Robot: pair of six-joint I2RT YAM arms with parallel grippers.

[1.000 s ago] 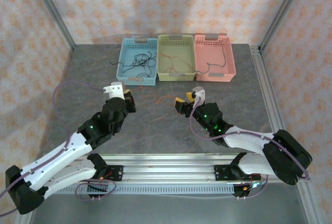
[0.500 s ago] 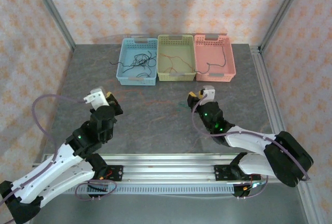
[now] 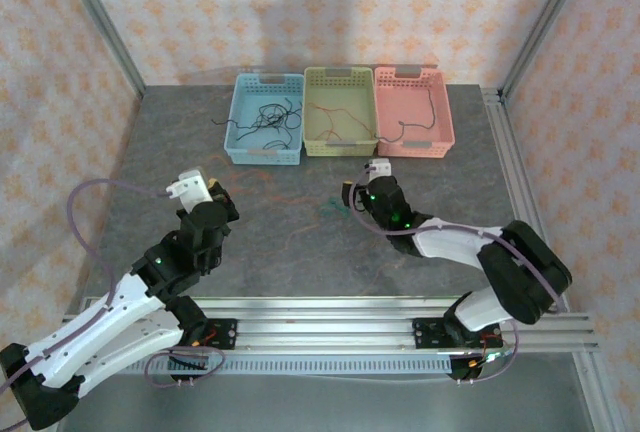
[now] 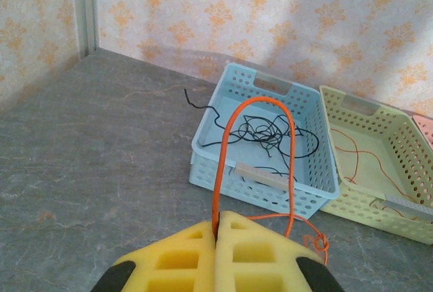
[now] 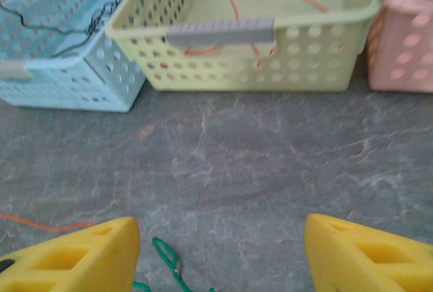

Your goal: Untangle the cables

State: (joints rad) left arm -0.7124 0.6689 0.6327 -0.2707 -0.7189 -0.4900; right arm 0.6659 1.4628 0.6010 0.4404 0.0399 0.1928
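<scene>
**Left fingers pinch orange cable, right fingers spread over green one**

From my station, the left fingers (image 4: 227, 236) are pressed together on an orange cable (image 4: 289, 144). It rises from the pinch in a tall narrow loop, comes back down just to the right, and ends in a small curl on the bench (image 3: 455, 197). On the overhead camera that arm sits at the left of the bench, well short of the baskets.

The right fingers (image 3: 349, 195) are spread wide with nothing between them. They hang low over the middle of the bench. A green cable (image 5: 166, 255) lies on the surface between them, closer to the left one. A thin orange strand (image 5: 47, 226) runs in from the left beside it.

Along the far side I see three baskets in a row, touching side by side. The blue basket (image 3: 262, 156) on the left holds a knot of black cables (image 4: 269, 128), and one black end trails over its left wall onto the bench. The yellow-green basket (image 3: 338, 149) in the middle holds orange-red cables (image 3: 335, 117). The pink basket (image 3: 414, 150) on the right holds a dark cable (image 3: 432, 102); its other thin strands I can't tell apart.
</scene>
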